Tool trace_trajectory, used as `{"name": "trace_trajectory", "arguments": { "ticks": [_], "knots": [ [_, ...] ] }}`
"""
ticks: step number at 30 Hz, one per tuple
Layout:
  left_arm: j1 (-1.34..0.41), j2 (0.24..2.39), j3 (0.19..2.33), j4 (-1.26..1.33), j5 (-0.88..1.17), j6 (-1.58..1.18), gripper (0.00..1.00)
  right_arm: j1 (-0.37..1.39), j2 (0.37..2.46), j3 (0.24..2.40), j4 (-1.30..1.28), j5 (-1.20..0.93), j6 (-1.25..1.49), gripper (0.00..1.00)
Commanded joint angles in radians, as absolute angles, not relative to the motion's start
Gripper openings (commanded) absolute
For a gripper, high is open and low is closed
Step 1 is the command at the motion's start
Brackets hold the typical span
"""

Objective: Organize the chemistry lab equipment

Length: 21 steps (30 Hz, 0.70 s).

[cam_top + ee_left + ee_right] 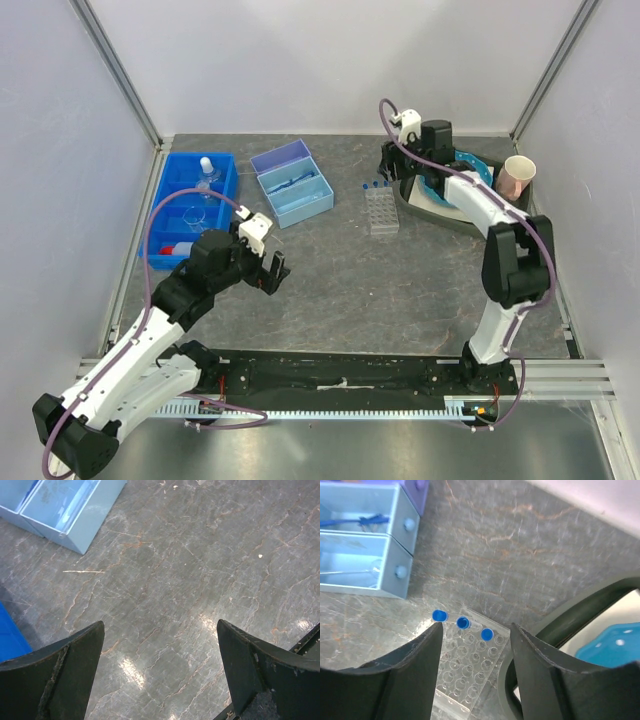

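Top external: left gripper point(270, 271) has its jaws apart and empty over bare table point(340, 280), beside the blue bin point(165, 200) holding the white squeeze bottle point(207, 169) and clear flasks point(196, 214). The right gripper point(391, 165) is at the far side, near the clear rack point(382, 214) and the dark tray point(470, 222).

Left wrist: matte dark fingers point(65, 670) spread wide, nothing between them. The tabletop is glossy and stone-patterned. Little risk here, likely only clipping the light-blue box point(70, 515) if it swings out.

Right wrist: fingers point(405, 675) apart and gripping nothing, above three blue-capped tubes point(463, 623) standing in the rack's far row. The rack is thin transparent plastic with many holes and looks light. A misaligned descent could shove or tip it, and the smooth round tubes could slip. The curved rim of the tray sits just beside one finger and could snag it.
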<state>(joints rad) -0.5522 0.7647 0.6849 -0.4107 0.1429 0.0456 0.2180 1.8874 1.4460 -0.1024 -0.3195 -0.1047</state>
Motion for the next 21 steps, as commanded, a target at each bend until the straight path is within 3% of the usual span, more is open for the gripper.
{"name": "trace_trajectory", "arguments": {
  "ticks": [1,5,6,12,21],
  "knots": [
    [-0.522,0.709,0.699,-0.361,0.068,-0.026,1.0,0.204,1.683,1.463,-0.15,-0.359,-0.165,0.68],
    [-0.425,0.692,0.765,-0.383,0.15,-0.11,1.0,0.175,1.488,1.388,-0.187,-0.336,-0.186,0.96],
    [-0.363,0.701,0.822,-0.399,0.188,-0.148,1.0,0.164,1.442,1.369,-0.181,-0.319,-0.173,0.98],
    [-0.111,0.785,1.05,-0.451,0.529,-0.31,1.0,0.022,1.189,1.388,-0.316,-0.03,0.195,0.98],
    [-0.1,0.828,1.35,-0.615,0.479,-0.284,1.0,0.02,1.014,1.474,-0.537,0.219,0.226,0.98]
  ]
}}
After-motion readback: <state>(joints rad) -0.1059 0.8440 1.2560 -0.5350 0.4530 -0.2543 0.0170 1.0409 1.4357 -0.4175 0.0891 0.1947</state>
